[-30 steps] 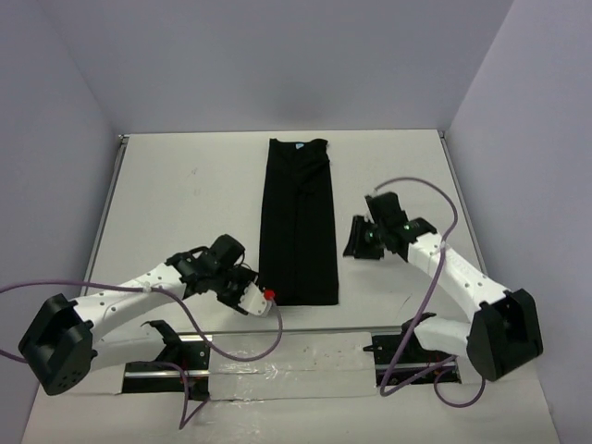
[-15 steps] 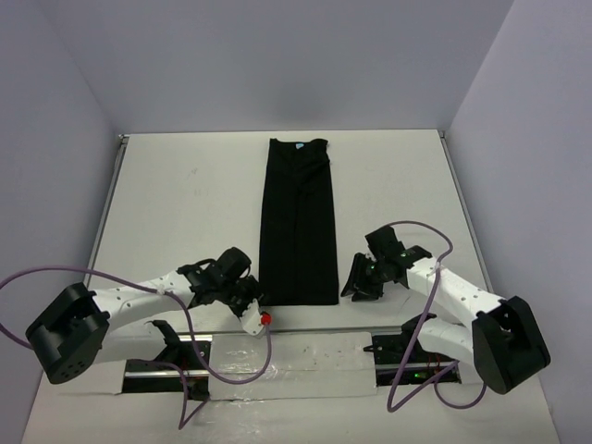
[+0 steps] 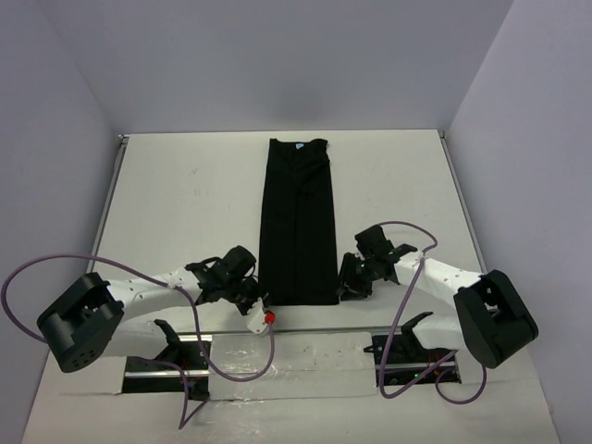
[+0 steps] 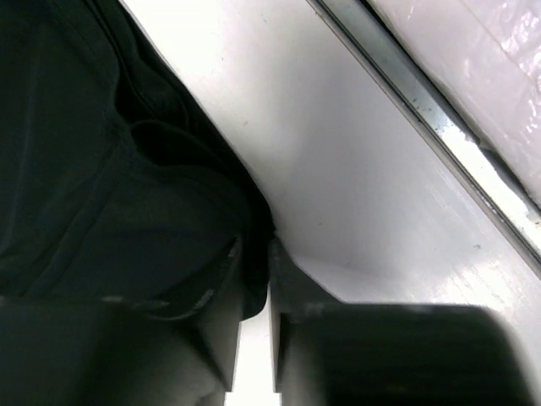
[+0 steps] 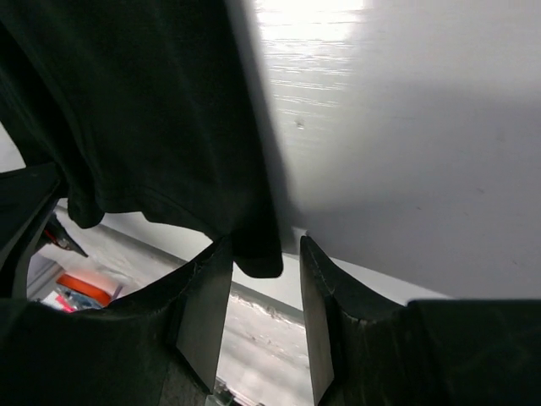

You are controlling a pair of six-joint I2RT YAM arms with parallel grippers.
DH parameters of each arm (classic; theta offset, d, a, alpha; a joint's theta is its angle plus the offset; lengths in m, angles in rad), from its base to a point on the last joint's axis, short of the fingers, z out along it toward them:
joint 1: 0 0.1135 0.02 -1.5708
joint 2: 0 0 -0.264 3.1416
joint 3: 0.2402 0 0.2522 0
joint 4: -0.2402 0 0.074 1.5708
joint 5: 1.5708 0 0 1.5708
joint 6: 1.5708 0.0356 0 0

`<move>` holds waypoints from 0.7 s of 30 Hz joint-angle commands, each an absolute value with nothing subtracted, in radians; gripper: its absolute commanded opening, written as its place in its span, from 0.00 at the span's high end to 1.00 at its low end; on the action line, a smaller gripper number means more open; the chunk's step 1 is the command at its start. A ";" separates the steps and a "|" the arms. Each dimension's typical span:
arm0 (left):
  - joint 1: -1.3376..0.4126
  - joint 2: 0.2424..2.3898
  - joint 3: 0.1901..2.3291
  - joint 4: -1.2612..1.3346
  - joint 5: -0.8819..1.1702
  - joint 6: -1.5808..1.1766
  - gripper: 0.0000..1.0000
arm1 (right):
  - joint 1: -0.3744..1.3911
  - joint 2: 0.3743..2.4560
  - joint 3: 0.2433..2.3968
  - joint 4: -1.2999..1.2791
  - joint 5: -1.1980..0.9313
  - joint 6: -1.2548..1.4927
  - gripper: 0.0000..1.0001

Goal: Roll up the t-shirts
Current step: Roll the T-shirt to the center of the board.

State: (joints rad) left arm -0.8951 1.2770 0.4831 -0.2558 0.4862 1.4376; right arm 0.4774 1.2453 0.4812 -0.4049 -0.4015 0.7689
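left pincer (image 4: 256,283): clamped on t-shirt (image 3: 296,222) corner
right pincer (image 5: 264,254): apart, astride other corner; close first, then roll both level

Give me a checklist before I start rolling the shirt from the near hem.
1. Left gripper clamped on the near-left hem corner of the shirt: ok, jaws closed on cloth.
2. Right gripper clamped on the near-right corner: not ok, jaws open, corner only lies between the fingers.
3. Shirt folded into a straight strip: ok.
4. Both grippers level at the hem: ok in the top view.
5. All layers caught on the left: cannot tell.
6. Tag end at the far side, away from both arms: ok.
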 commanded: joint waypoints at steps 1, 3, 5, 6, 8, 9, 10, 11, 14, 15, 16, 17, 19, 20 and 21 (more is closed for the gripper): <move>-0.899 1.287 0.486 -0.258 0.538 1.450 0.78 | 0.497 1.268 0.469 -0.338 -0.429 0.778 0.58; -0.899 1.290 0.488 -0.252 0.540 1.442 0.92 | 0.506 1.284 0.476 -0.333 -0.442 0.773 0.67; -0.899 1.295 0.494 -0.245 0.537 1.412 1.00 | 0.503 1.299 0.479 -0.336 -0.459 0.766 0.86; -0.899 1.296 0.498 -0.238 0.535 1.390 1.00 | 0.500 1.301 0.483 -0.350 -0.453 0.749 0.93; -0.897 1.307 0.524 -0.241 0.522 1.327 1.00 | 0.492 1.295 0.494 -0.367 -0.449 0.739 1.00; -0.890 1.310 0.537 -0.256 0.520 1.301 1.00 | 0.488 1.292 0.502 -0.374 -0.454 0.735 1.00; -0.879 1.319 0.570 -0.274 0.541 1.261 1.00 | 0.488 1.289 0.508 -0.382 -0.457 0.730 1.00; -0.868 1.325 0.592 -0.299 0.560 1.249 1.00 | 0.486 1.290 0.518 -0.409 -0.463 0.715 1.00; -0.822 1.365 0.681 -0.408 0.632 1.192 1.00 | 0.466 1.286 0.557 -0.454 -0.497 0.684 1.00; -0.795 1.379 0.702 -0.438 0.647 1.184 1.00 | 0.450 1.284 0.566 -0.463 -0.506 0.677 1.00; -0.781 1.405 0.742 -0.487 0.661 1.168 1.00 | 0.440 1.285 0.586 -0.475 -0.521 0.664 1.00; -0.764 1.417 0.761 -0.506 0.692 1.155 1.00 | 0.431 1.292 0.598 -0.504 -0.531 0.638 1.00; -0.710 1.445 0.805 -0.531 0.721 1.115 1.00 | 0.413 1.313 0.641 -0.534 -0.549 0.611 1.00; -0.694 1.454 0.821 -0.554 0.747 1.106 1.00 | 0.410 1.321 0.656 -0.555 -0.549 0.594 1.00; -0.668 1.463 0.834 -0.567 0.753 1.104 1.00 | 0.408 1.333 0.679 -0.560 -0.554 0.588 1.00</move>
